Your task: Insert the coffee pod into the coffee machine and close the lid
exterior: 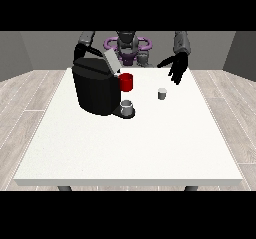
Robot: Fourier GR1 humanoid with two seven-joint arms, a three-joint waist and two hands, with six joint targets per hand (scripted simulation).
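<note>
While the small grey coffee pod (162, 94) sits untouched on the white tabletop (130, 143), robot hand at the view's right (177, 69) hovers spread above; a clumsy descent could topple it away from the black coffee machine (96, 89).

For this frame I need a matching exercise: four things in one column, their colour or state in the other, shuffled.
Things:
1. coffee machine
2. coffee pod
3. cup beside the machine's raised lid
4. hand at the view's right

States:
A. red
B. black, lid up
C. over the table's far edge, holding nothing
D. small, grey, alone on the table

Pairs: 1-B, 2-D, 3-A, 4-C
</note>
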